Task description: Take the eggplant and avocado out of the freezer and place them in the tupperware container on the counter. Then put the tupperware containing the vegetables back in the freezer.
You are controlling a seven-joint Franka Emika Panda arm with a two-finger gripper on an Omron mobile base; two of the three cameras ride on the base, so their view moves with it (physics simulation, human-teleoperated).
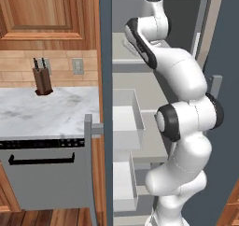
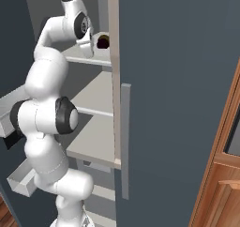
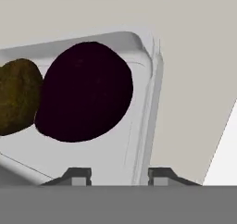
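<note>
Tupperware container (image 3: 139, 140), w/ eggplant (image 3: 85, 91) & avocado (image 3: 17, 96) touching inside, sits on upper freezer (image 2: 178, 80) shelf; tool (image 3: 119, 174) fingertips straddle its rim, apart, not gripping; recommend: open fully, retract straight back, avoid dragging container off shelf.

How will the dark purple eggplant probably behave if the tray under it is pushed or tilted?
The eggplant looks rounded with no flat side, so it may roll. It lies in the tupperware container, whose low rim would probably stop it. The avocado sits right beside it, so it likely blocks rolling that way.
</note>
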